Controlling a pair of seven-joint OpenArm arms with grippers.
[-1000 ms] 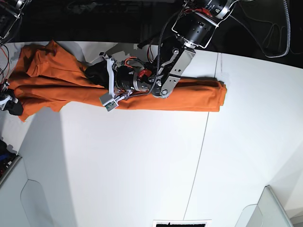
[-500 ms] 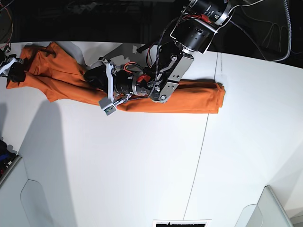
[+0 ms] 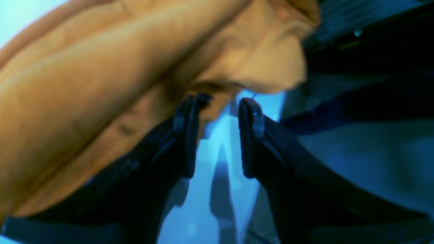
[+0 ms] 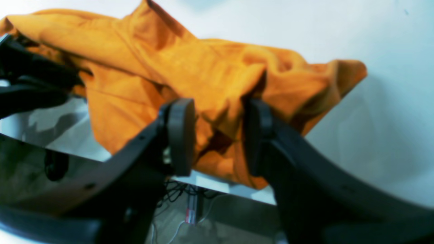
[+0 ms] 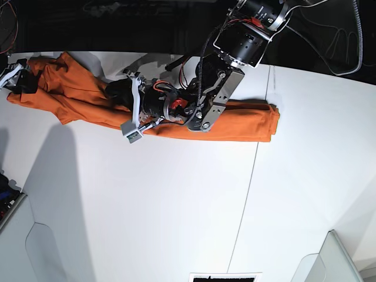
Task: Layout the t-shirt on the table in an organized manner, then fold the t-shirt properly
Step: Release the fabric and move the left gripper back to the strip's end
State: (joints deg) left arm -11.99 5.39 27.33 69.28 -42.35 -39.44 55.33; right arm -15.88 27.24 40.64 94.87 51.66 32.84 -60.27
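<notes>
The orange t-shirt (image 5: 247, 123) lies as a long bunched band along the far side of the white table (image 5: 176, 205). My left gripper (image 5: 114, 93) hovers over the band's middle. In the left wrist view it (image 3: 223, 101) is open: bare table (image 3: 217, 149) shows between the jaws, and the t-shirt (image 3: 101, 67) drapes over the left fingertip. My right gripper (image 5: 16, 79) is at the shirt's left end by the far left table corner. In the right wrist view it (image 4: 218, 108) is open, its jaws apart with loose folds of the t-shirt (image 4: 190, 64) bunched between them.
A thin dark seam (image 5: 252, 176) crosses the table. Pale bins stand at the near left corner (image 5: 17, 235) and near right corner (image 5: 335, 258). A black-and-white marker (image 5: 226, 277) sits at the near edge. Beyond the far edge it is dark, with cables.
The right gripper carried the shirt's left end toward the far edge, drawing the cloth into a narrower band, and its jaws have come apart. The left arm stayed nearly still.
</notes>
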